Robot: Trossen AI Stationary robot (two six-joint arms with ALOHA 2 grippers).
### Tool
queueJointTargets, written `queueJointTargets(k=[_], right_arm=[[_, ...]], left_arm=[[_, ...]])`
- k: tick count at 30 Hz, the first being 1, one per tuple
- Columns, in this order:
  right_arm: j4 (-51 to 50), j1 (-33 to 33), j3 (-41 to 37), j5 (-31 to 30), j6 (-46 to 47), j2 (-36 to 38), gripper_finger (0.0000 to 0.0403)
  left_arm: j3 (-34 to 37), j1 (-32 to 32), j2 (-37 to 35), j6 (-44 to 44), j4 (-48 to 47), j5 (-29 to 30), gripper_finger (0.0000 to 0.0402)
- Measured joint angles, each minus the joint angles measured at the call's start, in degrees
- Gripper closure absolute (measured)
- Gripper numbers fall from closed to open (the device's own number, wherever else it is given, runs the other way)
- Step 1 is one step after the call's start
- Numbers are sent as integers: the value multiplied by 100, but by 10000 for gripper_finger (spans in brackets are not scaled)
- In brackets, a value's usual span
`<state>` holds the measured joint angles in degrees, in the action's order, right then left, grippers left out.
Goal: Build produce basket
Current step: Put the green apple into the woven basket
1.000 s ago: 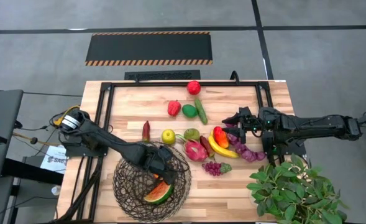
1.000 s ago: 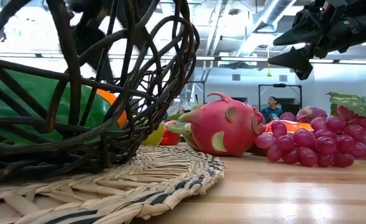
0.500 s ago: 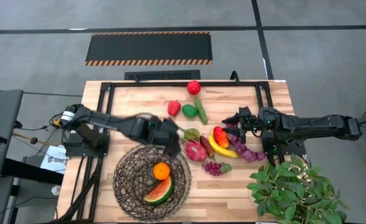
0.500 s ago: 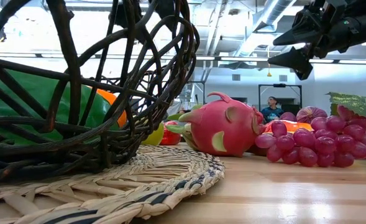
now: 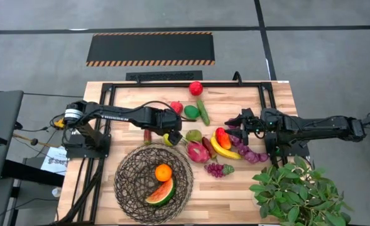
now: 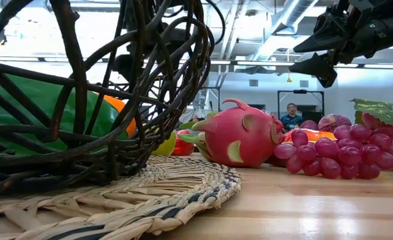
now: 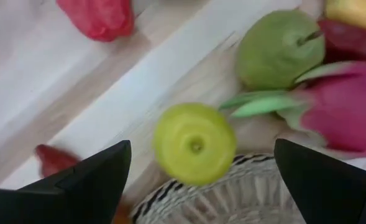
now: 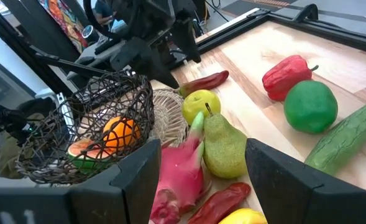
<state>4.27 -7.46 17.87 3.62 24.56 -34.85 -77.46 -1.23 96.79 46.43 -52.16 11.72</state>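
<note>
Left claw: hovering wide open and empty just above the yellow-green apple, at the far rim of the basket; in the left wrist view its two dark fingers are standing either side of that apple, not touching it.

Basket: sitting on a woven mat at the near left of the tabletop, holding an orange and a watermelon slice side by side.

Leafy green plant: occupying the near right corner.

Produce, middle row: purple grapes lying nearest; pink dragonfruit resting just beyond the basket rim; banana lying beside it, with a red-and-orange fruit behind; green pear sitting next to the apple; dark red chili lying under the left arm.

Right claw: hanging above the right end of the produce cluster, its fingers standing apart with nothing between them.

Produce, far row: red pepper, round green fruit and cucumber lying close together; red apple sitting alone at the far edge.

Room beyond, low view: a person showing far off.
</note>
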Motion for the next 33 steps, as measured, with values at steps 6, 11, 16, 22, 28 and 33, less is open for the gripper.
queueJointTargets(k=[6, 11, 16, 22, 28, 33], right_arm=[[0, 0, 0, 2, 2, 0, 148], [-25, 2, 0, 0, 2, -2, 148], [-95, 10, 0, 0, 2, -2, 148], [-136, 39, 0, 0, 2, -1, 148], [-135, 37, 0, 0, 2, -2, 148], [-133, 37, 0, 0, 4, -2, 148]], left_arm=[[109, 61, 65, 178, 98, -53, 22], [109, 58, 311, 223, 220, -95, 22], [118, 63, 655, 270, 218, -239, 22], [109, 64, 978, 386, 271, -511, 22], [119, 63, 1121, 365, 299, -793, 22], [117, 40, 1101, 371, 351, -643, 38]])
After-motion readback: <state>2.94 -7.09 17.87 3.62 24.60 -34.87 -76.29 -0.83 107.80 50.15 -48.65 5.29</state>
